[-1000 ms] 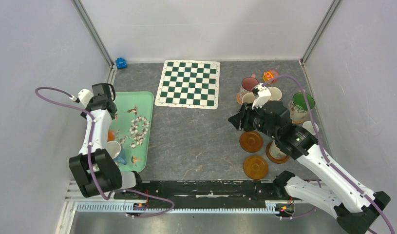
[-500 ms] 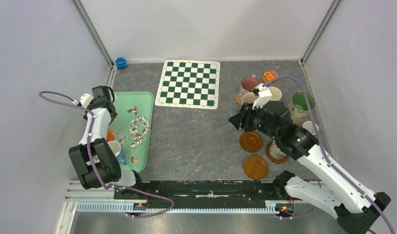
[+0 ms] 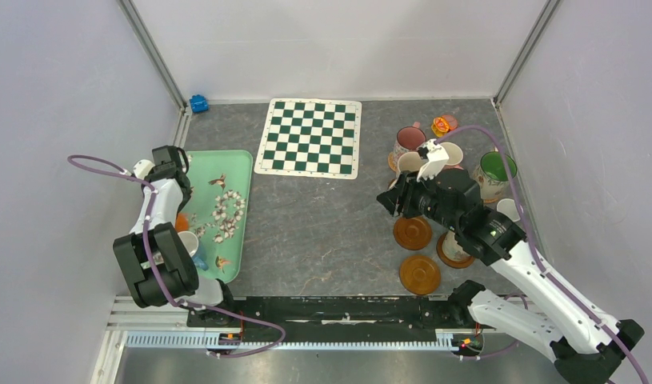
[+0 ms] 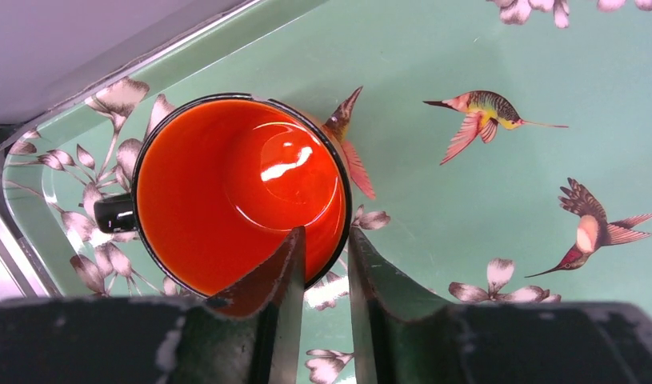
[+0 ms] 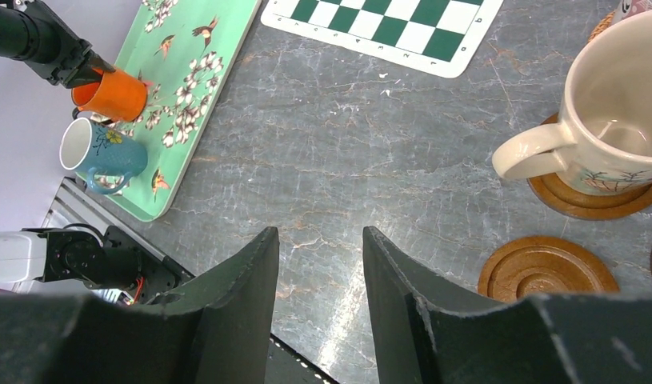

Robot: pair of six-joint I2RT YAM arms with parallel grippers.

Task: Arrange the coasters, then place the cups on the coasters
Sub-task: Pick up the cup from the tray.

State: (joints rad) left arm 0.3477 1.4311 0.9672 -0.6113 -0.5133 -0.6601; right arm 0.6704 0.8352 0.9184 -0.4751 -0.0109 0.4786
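L side: L gripper (image 4: 322, 238) is down over the orange mug (image 4: 226, 184). The mug stands upright on the mint-green tray (image 4: 466, 48) (hummingbird + blossom print), close to the tray's left rim. One finger is inside the mug, the other outside, w/ the rim wall betw. them, and the jaws are drawn narrow. Can't tell if they pinch the wall: a sliver of orange shows betw. the inner finger and the rim. The mug's black handle points away from the fingers. Blue mug (image 5: 106, 156), white inside w/ a yellow flower on its side, stands on the same tray just beside the orange one.

R side: R gripper (image 5: 321, 234) hangs over the grey marble-look table (image 5: 402, 160), jaws spread, nothing betw. them. Off to one side in the wrist view, cream mug (image 5: 618, 104) w/ a plant sketch sits on a dark wood coaster (image 5: 594, 204). Bare wood coaster (image 5: 546, 272) lies near it, not touching.

Top view: second bare coaster (image 3: 420, 274) lies nearer the arm bases. Loaded coaster (image 3: 444, 258) carries a cup, mostly hidden under the R arm. More cups cluster far right: pink-lined mug (image 3: 409, 138), green-lined mug (image 3: 496, 166), small white cup (image 3: 508, 208).

Writing: a "b" on the border of the green-white chequered mat (image 5: 386, 24). The print on the green-lined mug is too small to read.
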